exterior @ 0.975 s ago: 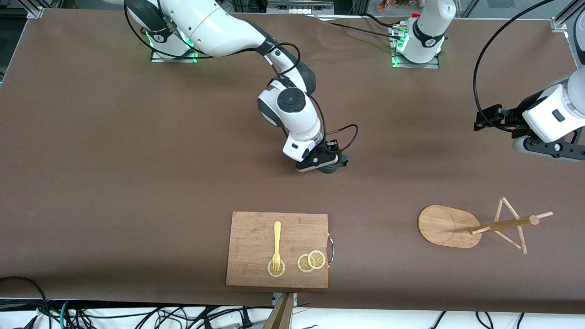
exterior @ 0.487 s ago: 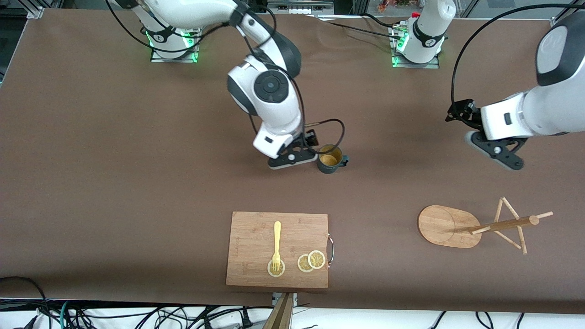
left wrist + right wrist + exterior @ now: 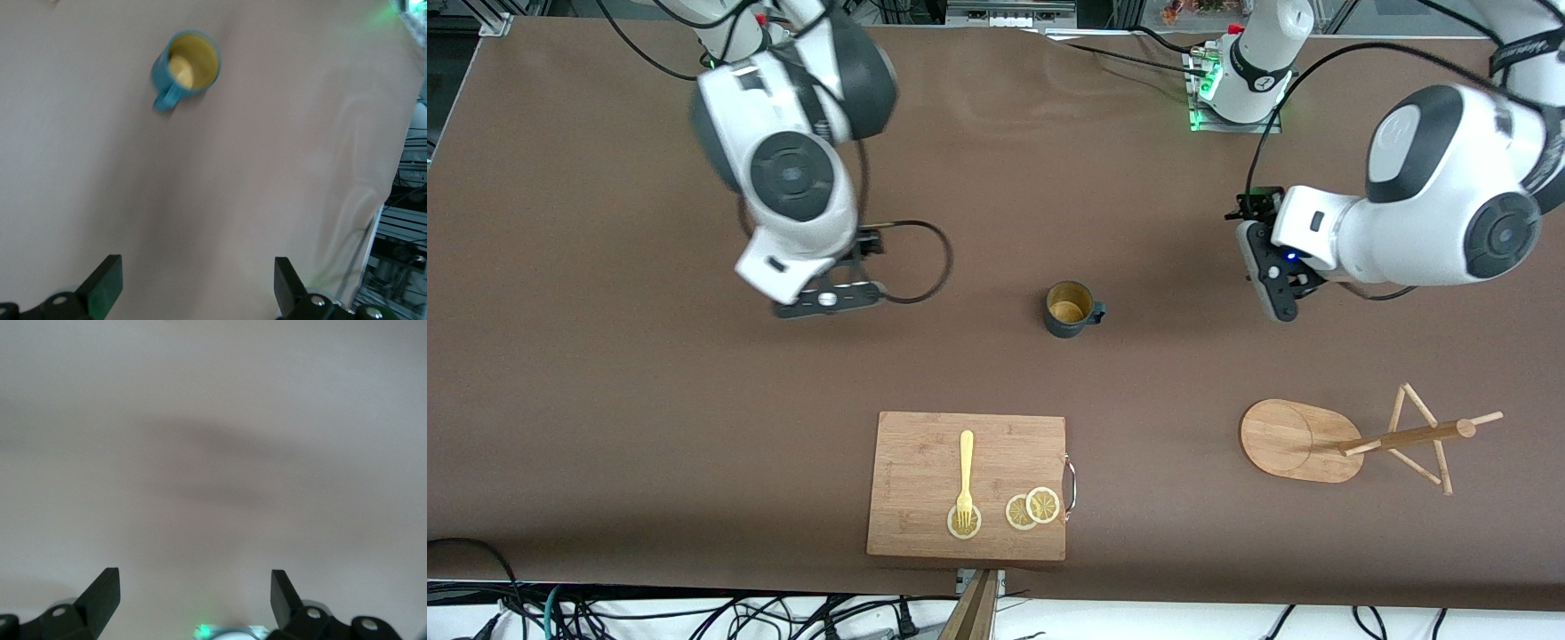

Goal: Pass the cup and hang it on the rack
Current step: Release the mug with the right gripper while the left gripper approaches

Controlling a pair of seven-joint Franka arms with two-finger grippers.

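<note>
The cup (image 3: 1069,309) is a small dark teal mug with a yellowish inside. It stands upright on the brown table mid-way along it, with nothing holding it. My right gripper (image 3: 827,300) is open and empty, up over bare table toward the right arm's end, well away from the cup. My left gripper (image 3: 1276,289) is open and empty over bare table toward the left arm's end, a short way from the cup. The left wrist view shows the cup (image 3: 187,65) ahead of the open left gripper (image 3: 197,293). The right wrist view shows only bare table past the open right gripper (image 3: 193,600). The rack (image 3: 1303,440), a wooden mug tree, stands nearer the front camera toward the left arm's end.
A bamboo cutting board (image 3: 916,524) lies near the front edge and carries a yellow fork (image 3: 965,471) and lemon slices (image 3: 1032,508). Cables run along the front edge below the table.
My right gripper has let go of the cup and drawn back toward the right arm's end. My left arm has swung in toward the cup. The cup stays where it was set.
</note>
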